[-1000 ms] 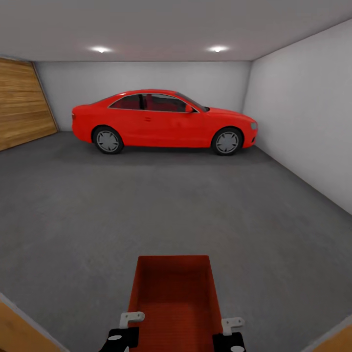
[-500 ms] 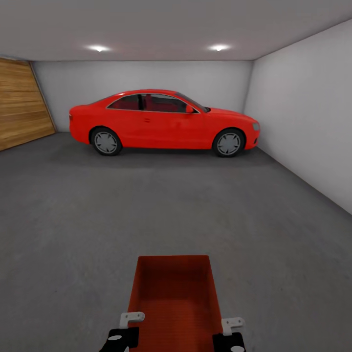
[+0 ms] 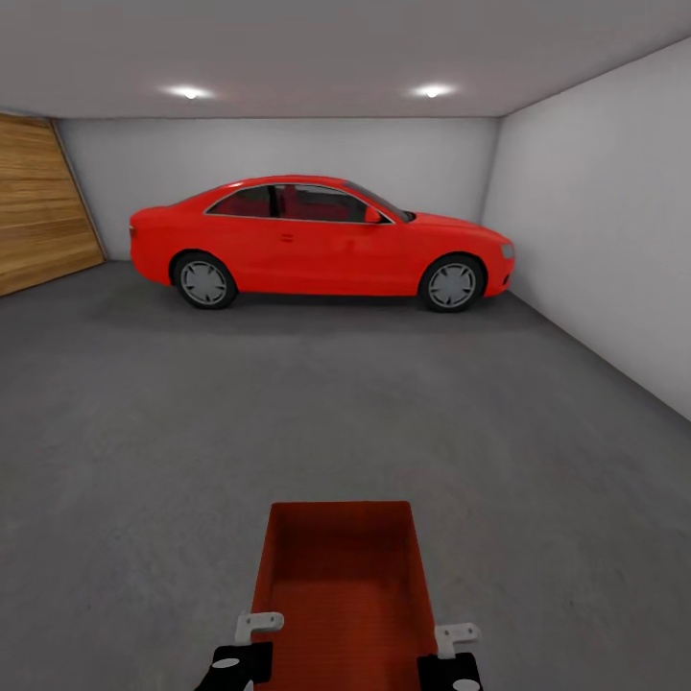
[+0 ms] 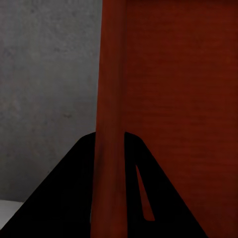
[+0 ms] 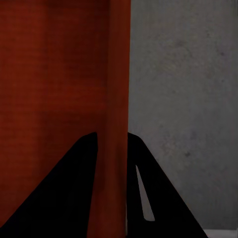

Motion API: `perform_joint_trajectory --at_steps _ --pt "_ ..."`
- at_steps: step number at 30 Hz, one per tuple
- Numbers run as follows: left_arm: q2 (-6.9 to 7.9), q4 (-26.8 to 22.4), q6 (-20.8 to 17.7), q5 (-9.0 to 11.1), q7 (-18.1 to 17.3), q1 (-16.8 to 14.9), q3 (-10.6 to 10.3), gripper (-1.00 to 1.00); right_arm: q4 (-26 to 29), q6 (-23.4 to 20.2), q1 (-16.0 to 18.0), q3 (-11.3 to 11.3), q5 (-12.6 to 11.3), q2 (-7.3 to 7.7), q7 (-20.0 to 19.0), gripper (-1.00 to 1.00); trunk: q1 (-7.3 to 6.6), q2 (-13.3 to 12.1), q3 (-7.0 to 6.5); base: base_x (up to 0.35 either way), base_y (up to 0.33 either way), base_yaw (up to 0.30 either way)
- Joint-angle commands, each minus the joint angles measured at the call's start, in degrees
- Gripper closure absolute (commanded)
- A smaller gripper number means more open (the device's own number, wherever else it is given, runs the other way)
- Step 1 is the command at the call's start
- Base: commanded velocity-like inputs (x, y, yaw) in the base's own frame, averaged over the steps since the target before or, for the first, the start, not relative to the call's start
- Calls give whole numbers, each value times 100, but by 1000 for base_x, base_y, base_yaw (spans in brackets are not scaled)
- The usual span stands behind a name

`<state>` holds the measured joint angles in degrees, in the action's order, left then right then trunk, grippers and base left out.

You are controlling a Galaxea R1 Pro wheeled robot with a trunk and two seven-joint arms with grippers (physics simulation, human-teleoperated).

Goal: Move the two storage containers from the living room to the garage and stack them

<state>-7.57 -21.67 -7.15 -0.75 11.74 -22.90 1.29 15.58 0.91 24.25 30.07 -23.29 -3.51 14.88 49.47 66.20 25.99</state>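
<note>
A plain orange-red rectangular storage bin (image 3: 338, 585) is carried low in front of the robot above the dark grey concrete floor (image 3: 345, 413). The left gripper (image 4: 110, 188) clamps its left wall and the right gripper (image 5: 110, 188) clamps its right wall. Ahead, a red car (image 3: 321, 243) stands by the white back wall (image 3: 288, 154), with a wooden door (image 3: 43, 216) at the left.

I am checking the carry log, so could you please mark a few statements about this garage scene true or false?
1. Each claw grips a side wall of the bin. True: left claw, right claw.
2. The car is blue. False: it is red.
3. The bin holds boxes. False: its inside is bare.
4. The floor is grey concrete. True.
5. A wooden door stands at the right. False: it is at the left.
</note>
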Motion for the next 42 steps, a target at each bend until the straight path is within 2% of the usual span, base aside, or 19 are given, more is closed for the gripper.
perform_joint_trajectory --at_steps 1,42 --pt "-34 8 -32 66 21 5 -384 100 -3 23 10 8 8 0 41 100 3 3 6 322 0 0" --pt "-25 14 -32 66 9 5 -384 100 -3 23 10 8 8 0 41 100 3 3 6 322 0 0"
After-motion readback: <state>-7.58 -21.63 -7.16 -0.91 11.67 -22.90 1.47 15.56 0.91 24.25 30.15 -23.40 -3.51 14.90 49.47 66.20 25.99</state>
